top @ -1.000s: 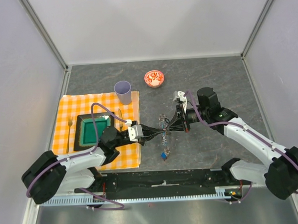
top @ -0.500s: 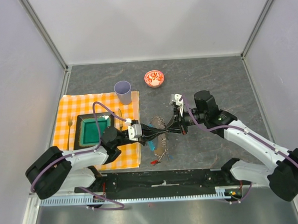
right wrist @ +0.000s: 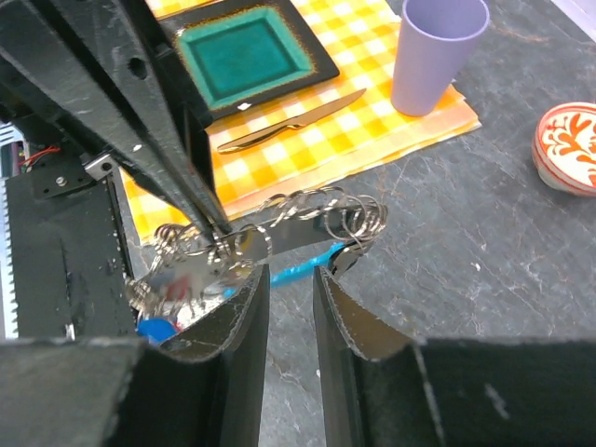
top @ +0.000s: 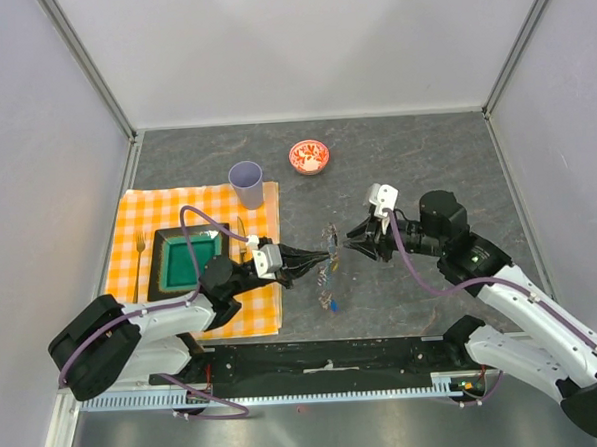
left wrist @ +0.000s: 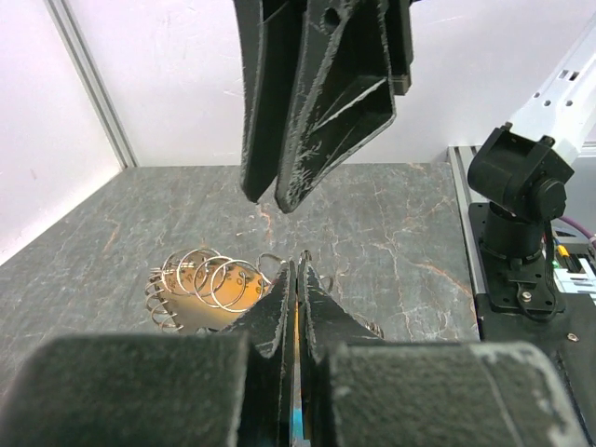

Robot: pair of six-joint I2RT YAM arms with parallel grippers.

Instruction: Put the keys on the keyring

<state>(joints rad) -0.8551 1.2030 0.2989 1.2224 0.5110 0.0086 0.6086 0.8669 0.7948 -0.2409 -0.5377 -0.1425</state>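
My left gripper (top: pixel 308 260) is shut on the keyring (right wrist: pixel 307 228), a thin grey wire loop with a light-blue piece (right wrist: pixel 300 270), and holds it above the table. Several silvery keys (right wrist: pixel 182 275) and small rings hang on the loop; a blue tag (right wrist: pixel 154 328) shows below them. In the top view the keys (top: pixel 327 272) dangle just beyond the left fingertips. My right gripper (top: pixel 351 240) is open and empty, a little to the right of the keyring; in the right wrist view it (right wrist: pixel 290 279) is just short of the loop. In the left wrist view my left gripper (left wrist: pixel 298 265) is pressed shut, with rings (left wrist: pixel 207 279) beside it.
An orange checked cloth (top: pixel 143 212) lies at the left with a green plate (top: pixel 187 260), a fork (top: pixel 138 262) and a table knife (right wrist: pixel 289 119). A lilac cup (top: pixel 246 183) and a small red patterned bowl (top: pixel 308 156) stand further back.
My right gripper has drawn back to the right, away from the keyring. The left gripper has pulled back slightly and still holds the loop, with the keys hanging from it.
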